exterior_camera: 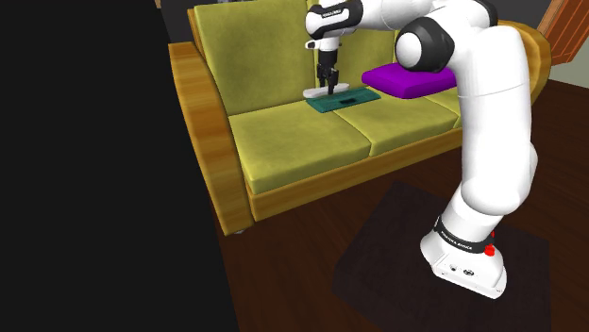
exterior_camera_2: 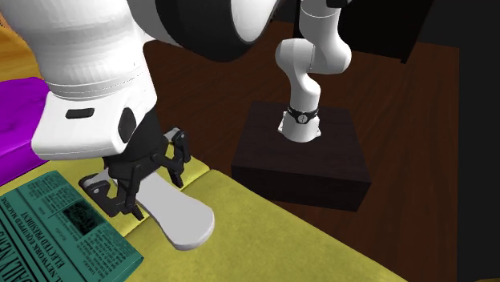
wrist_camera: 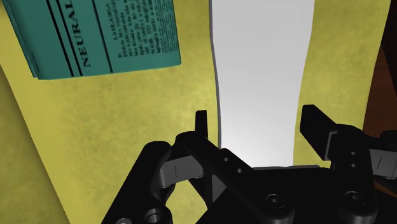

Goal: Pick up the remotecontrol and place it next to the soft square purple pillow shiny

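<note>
The remote control [exterior_camera: 317,93] is a plain white, long, flat thing lying on the yellow-green sofa seat [exterior_camera: 293,146]. My black gripper [exterior_camera: 328,83] hangs straight down over one end of it. In the wrist view the gripper [wrist_camera: 257,127] is open, with the white remote [wrist_camera: 261,70] lying between its fingers and a thin strip of cushion showing beside the left fingertip [wrist_camera: 201,122]. The second exterior view shows the gripper [exterior_camera_2: 154,192] low over the remote [exterior_camera_2: 183,215]. A shiny purple square pillow [exterior_camera: 408,79] lies on the seat beyond, its corner [exterior_camera_2: 16,120] close to my wrist.
A teal newspaper [exterior_camera: 345,99] lies flat on the cushion between the remote and the pillow, and it lies beside the remote [exterior_camera_2: 56,228]. The sofa has wooden armrests [exterior_camera: 203,113]. My dark stand [exterior_camera_2: 304,156] sits on a dark wood floor. A black area fills the shoulder view's left.
</note>
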You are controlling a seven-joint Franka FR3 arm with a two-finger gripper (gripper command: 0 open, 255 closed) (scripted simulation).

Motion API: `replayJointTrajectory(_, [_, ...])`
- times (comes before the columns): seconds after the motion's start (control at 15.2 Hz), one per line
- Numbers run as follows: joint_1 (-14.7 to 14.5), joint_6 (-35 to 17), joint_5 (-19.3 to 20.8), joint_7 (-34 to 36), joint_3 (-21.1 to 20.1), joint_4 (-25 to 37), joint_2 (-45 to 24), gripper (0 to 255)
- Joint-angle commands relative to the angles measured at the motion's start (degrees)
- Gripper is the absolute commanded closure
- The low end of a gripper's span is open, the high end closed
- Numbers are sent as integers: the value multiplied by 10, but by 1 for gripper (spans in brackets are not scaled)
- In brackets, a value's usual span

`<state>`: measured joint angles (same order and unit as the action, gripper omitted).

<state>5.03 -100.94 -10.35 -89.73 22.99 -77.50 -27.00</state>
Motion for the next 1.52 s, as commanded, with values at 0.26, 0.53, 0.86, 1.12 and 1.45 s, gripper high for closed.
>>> replayJointTrajectory(0.26, [6, 48, 0, 2, 1, 50, -2, 255])
replayJointTrajectory(0.53, [11, 82, -1, 3, 1, 89, -7, 255])
replayJointTrajectory(0.86, [21, 127, -5, 5, 1, 148, -19, 255])
replayJointTrajectory(1.12, [28, 142, -3, -4, 4, 153, -9, 255])
replayJointTrajectory(1.45, [38, 103, 19, -52, 25, 40, 65, 255])
